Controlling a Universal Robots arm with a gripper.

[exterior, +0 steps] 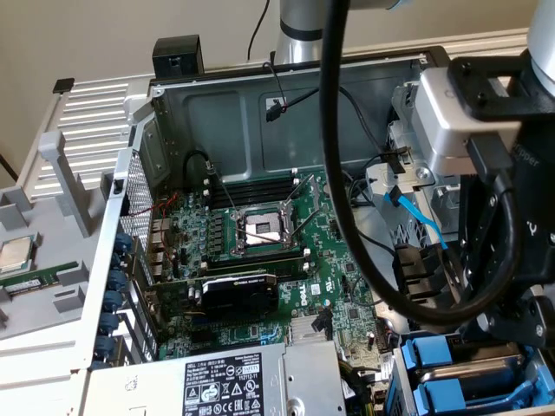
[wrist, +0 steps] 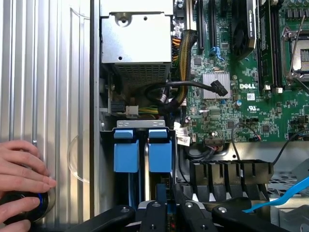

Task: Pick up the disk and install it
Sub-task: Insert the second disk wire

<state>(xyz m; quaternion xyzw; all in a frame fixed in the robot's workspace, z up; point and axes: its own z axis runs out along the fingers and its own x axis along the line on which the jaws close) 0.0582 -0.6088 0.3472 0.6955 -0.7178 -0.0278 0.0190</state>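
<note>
Gripper [wrist: 166, 212], black-linked fingers: clenched nearly shut, lower centre of wrist view, grasping what cannot be told | blue plastic-framed disk [wrist: 160, 151]: seated in grey drive bay beside second blue carrier [wrist: 126, 151] | risk: skewed push could jam carrier; person's hand [wrist: 21, 181] close

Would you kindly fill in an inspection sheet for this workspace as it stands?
Surface: open computer case, motherboard exposed.
Job's things: two blue carriers side by side in the drive bay; no label visible.
Clutter: CPU chip on the grey tray outside the case.
Grippers: gripper poised over the drive bay.
Cables: thick black cable hangs across the case; blue cable beside the motherboard.
Surroundings: a person's hand on a black knob.
</note>
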